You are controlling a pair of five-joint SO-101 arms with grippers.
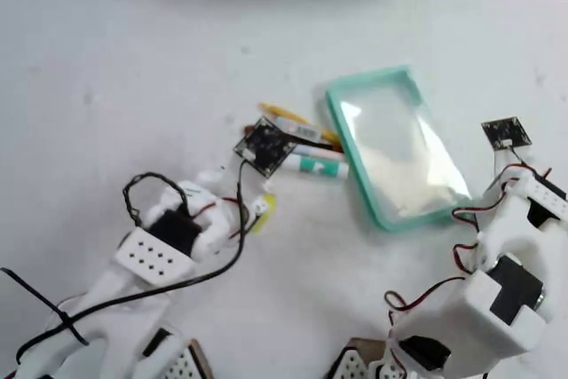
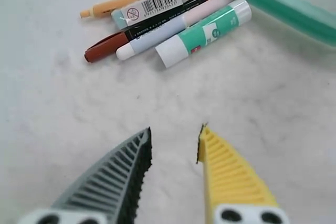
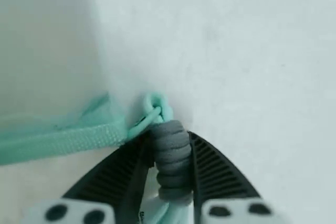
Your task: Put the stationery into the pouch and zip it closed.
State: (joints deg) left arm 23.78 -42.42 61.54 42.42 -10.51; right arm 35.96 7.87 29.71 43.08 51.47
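Mint pouch (image 1: 395, 148) mid-counter, stationery (image 2: 168, 24) just beside it; right gripper (image 3: 171, 139) jaws clamped on zip pull (image 3: 170, 166), left gripper (image 2: 174, 145) jaws apart, short of the stationery. Take glue stick (image 2: 205, 32) first, jaws centred across it, pouch held steady.

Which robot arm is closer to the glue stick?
Left. The left gripper sits open just short of the glue stick; the right gripper is across the pouch, jaws shut on the zipper pull.
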